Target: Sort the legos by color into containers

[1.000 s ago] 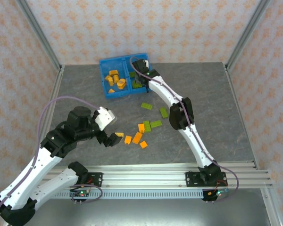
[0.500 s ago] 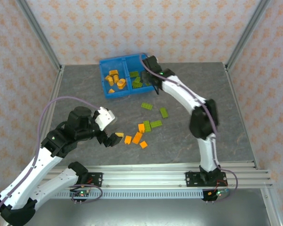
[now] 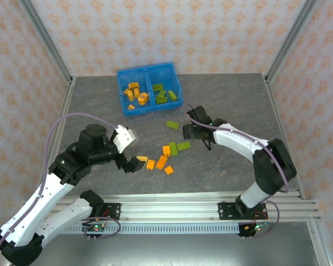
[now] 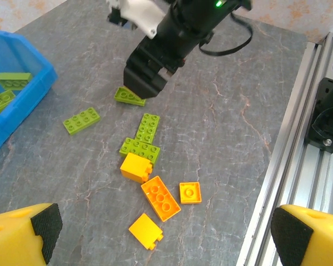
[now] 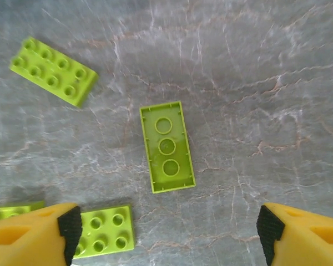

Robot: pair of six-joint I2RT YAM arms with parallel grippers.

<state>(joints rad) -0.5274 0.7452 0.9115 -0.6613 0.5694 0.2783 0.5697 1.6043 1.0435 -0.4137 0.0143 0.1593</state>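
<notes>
The blue bin (image 3: 124,75) holds orange legos (image 3: 135,92) in its left container and green legos (image 3: 164,95) in its right one. Loose green bricks (image 3: 183,146) and orange bricks (image 3: 161,162) lie mid-table. My right gripper (image 3: 190,132) hangs open, close above an upside-down green plate (image 5: 166,147), its fingertips (image 5: 44,233) wide on either side and nothing held. My left gripper (image 3: 131,164) is open and empty just left of the orange bricks; an orange brick (image 4: 161,198) lies beyond its fingertips (image 4: 22,233).
Another green brick (image 3: 172,124) lies between the bin and the right gripper. The aluminium rail (image 3: 211,202) runs along the near edge. In the left wrist view the right gripper (image 4: 147,77) stands over a green plate (image 4: 129,96), with the bin's corner (image 4: 22,105) at left.
My right arm swung back from above the bin's green container to the loose green bricks mid-table, and its jaws opened wider. The left arm stayed still.
</notes>
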